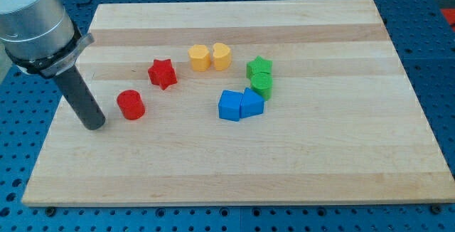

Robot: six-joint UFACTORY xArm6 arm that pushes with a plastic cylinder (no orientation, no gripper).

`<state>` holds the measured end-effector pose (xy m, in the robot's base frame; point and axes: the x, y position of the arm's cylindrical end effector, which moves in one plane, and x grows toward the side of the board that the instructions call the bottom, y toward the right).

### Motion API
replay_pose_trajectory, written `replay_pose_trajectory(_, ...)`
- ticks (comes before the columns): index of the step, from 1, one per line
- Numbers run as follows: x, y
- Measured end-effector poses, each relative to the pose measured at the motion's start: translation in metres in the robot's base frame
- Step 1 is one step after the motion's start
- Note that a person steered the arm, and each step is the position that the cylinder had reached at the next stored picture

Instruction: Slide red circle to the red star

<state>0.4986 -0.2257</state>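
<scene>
The red circle [131,105] sits on the wooden board's left part. The red star [163,73] lies up and to the right of it, a short gap apart. My tip [93,124] rests on the board just left of the red circle, slightly lower in the view, with a small gap between them. The rod rises from the tip to the upper left into the arm's grey body.
Two yellow blocks [200,58] [222,56] stand side by side right of the red star. A green star [259,67] and a green circle [262,85] sit further right. Two blue blocks [230,107] [252,103] touch below them. The wooden board [334,154] lies on a blue perforated table.
</scene>
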Motion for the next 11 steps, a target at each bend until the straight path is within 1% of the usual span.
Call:
replay_pose_trajectory(3, -0.011, 0.004)
replay_pose_trajectory(4, 0.005, 0.006)
replay_pose_trajectory(5, 0.009, 0.019)
replay_pose_trajectory(7, -0.027, 0.037)
replay_pose_trajectory(8, -0.035, 0.040)
replay_pose_trajectory(11, -0.038, 0.055)
